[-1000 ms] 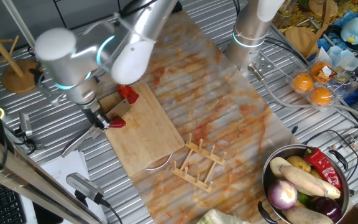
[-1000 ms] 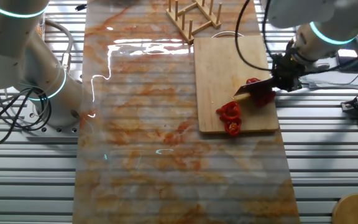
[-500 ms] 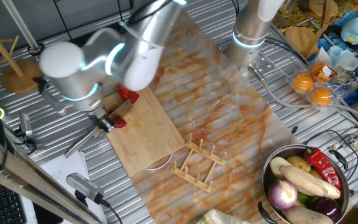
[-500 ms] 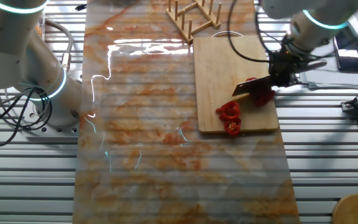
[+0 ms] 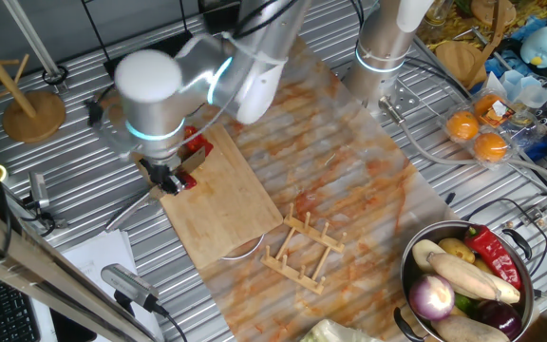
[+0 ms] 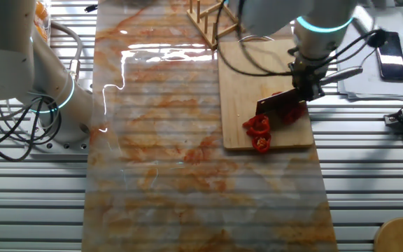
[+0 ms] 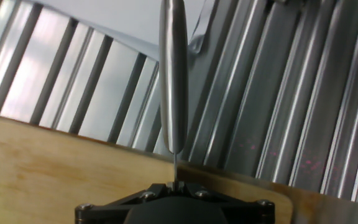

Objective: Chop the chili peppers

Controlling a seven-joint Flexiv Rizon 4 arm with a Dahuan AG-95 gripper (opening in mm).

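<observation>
On the cutting board [image 6: 257, 84], near its corner by the desk [image 6: 369, 168] edge, lie the chili peppers [image 6: 259, 131] as red slices, with more red pieces just beside them under my blade. To their right my hand [image 6: 305, 85] is clenched on the knife [image 6: 278, 105], its blade over the board.

A silver-grey robot arm [image 5: 245, 57] with rounded, capsule-shaped joints fills the upper left of one fixed view, a glowing cyan ring banding its links. Black cables [image 6: 257, 52] loop from its wrist at the upper right of the other fixed view. The small, dark end effector [image 5: 171, 178] sits below the bulbous last joint; the hand view shows a black housing with silver screws [image 7: 83, 206].
</observation>
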